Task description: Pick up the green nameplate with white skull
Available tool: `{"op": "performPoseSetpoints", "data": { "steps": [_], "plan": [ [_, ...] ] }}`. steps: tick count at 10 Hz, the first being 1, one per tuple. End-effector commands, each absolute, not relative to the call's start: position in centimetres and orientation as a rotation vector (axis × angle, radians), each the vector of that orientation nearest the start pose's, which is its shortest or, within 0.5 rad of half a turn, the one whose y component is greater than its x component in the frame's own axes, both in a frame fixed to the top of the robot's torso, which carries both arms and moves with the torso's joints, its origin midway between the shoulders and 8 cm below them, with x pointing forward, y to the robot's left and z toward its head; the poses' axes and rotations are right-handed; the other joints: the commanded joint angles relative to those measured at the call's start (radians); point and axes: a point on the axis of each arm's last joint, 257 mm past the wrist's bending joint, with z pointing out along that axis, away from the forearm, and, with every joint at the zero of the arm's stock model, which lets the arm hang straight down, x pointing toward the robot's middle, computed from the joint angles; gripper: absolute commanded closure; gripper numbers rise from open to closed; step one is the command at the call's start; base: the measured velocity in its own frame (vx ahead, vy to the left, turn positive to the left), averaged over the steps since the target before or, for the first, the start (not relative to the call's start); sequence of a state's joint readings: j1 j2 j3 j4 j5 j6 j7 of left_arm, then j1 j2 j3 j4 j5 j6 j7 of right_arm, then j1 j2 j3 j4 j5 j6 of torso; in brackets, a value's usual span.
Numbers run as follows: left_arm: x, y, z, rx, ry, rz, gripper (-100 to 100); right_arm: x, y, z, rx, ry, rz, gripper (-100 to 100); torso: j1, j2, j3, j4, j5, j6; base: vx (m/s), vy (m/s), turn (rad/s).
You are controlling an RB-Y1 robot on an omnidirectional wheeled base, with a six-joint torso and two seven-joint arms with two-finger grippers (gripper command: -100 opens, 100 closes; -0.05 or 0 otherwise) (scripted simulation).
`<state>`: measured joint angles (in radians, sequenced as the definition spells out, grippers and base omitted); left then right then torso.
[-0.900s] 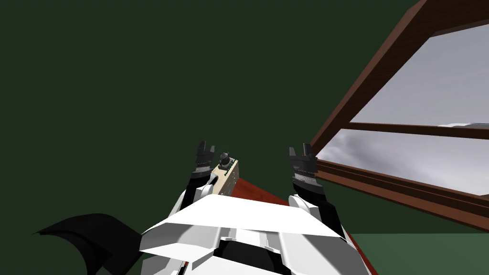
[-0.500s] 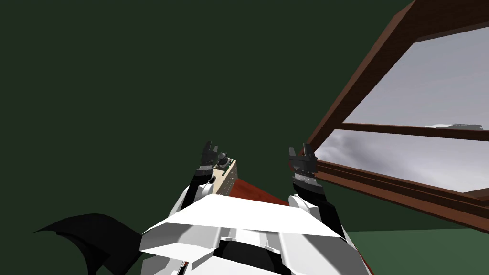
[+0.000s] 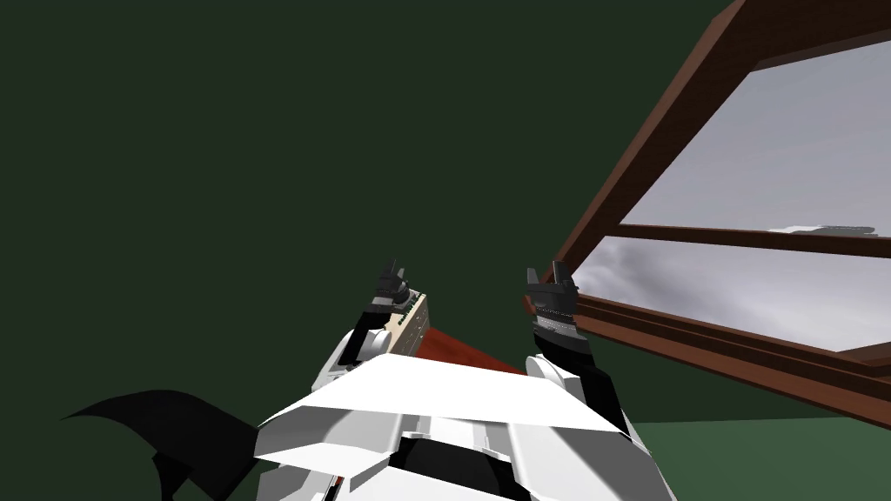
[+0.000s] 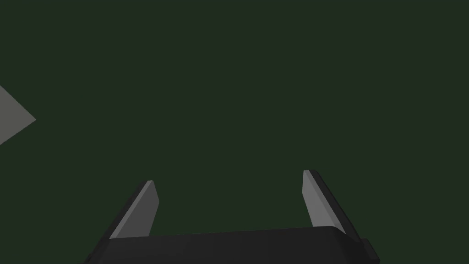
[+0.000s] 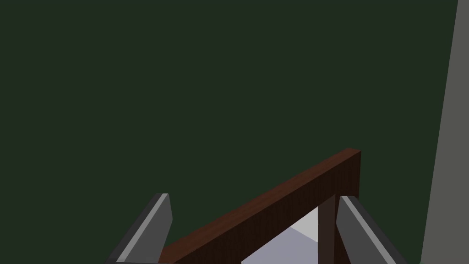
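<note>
A beige slab with green marks along its edge (image 3: 412,320) stands on a red-brown surface (image 3: 463,355) just above my chest; no skull can be made out on it. My left gripper (image 3: 390,285) is raised at the slab's upper left corner and overlaps it. In the left wrist view the left gripper (image 4: 227,178) is open, with a dark green wall beyond its fingers. My right gripper (image 3: 551,280) is held up to the right, apart from the slab. In its wrist view the right gripper (image 5: 254,197) is open too, with nothing between its fingers.
A dark green wall (image 3: 261,156) lies close ahead. A brown-framed window (image 3: 661,156) slants across the right, its frame (image 5: 275,206) just beyond the right gripper. A black area (image 3: 165,435) lies at the lower left.
My left gripper has moved right, onto the slab's top corner, and now covers the small dark knob seen there earlier. The right arm has stayed put. The head view has shifted slightly.
</note>
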<state>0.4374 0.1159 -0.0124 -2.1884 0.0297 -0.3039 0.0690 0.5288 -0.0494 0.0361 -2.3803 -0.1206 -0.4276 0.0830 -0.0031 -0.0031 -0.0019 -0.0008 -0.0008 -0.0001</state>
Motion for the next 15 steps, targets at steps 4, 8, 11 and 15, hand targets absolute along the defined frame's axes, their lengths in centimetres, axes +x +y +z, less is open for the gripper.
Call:
{"op": "performPoseSetpoints", "data": {
  "steps": [4,8,11,15],
  "plan": [
    [42.7,26.4,-7.5,-0.921,0.948,-1.356,-100,33.5,-27.5,4.5,0.671,0.607,1.337,0,0.0,-0.001,0.0,0.0,0.0,0.0,0.044,-0.046,-0.026],
    [45.3,25.9,-11.8,-1.041,1.058,-1.351,-100,33.5,-27.5,4.5,0.671,0.607,1.337,0,0.002,0.0,0.0,0.0,0.0,0.0,0.044,-0.029,-0.024],
    [46.9,25.8,-15.0,-1.133,1.132,-1.334,-100,33.5,-27.5,4.5,0.671,0.607,1.337,0,0.002,0.0,0.0,0.0,0.001,0.0,0.042,-0.021,-0.022],
    [48.1,25.9,-18.9,-1.248,1.214,-1.295,-100,33.5,-27.5,4.5,0.671,0.607,1.337,0,0.003,0.001,0.0,0.0,0.001,0.0,0.038,-0.011,-0.018]
  ]
}}
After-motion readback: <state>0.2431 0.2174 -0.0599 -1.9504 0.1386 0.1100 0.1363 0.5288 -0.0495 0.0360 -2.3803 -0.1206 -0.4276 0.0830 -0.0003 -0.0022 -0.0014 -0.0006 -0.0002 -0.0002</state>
